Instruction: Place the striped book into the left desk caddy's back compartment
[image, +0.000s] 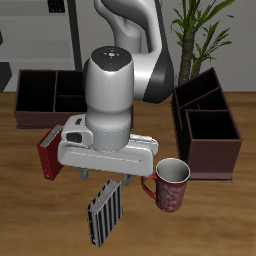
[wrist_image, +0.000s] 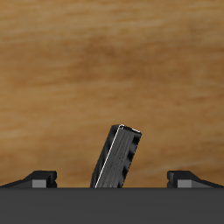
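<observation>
The striped book (image: 103, 212) stands on edge on the wooden table near its front edge. It also shows in the wrist view (wrist_image: 117, 158), leaning slightly, between my fingertips (wrist_image: 40, 178). My gripper (image: 105, 181) is open and hangs just above the book, apart from it. The left desk caddy (image: 226, 152) is a dark maroon box lying wide at the back. Its back compartment (image: 197, 91) is the rear one of the two small middle compartments, right of the large left bin (image: 212, 129).
A red patterned mug (image: 170, 186) stands close beside the striped book. A red book (image: 47, 152) stands partly hidden behind my gripper body. A second maroon caddy (image: 48, 93) stands lengthwise beside the mug. A potted plant (image: 205, 30) stands behind the right caddy.
</observation>
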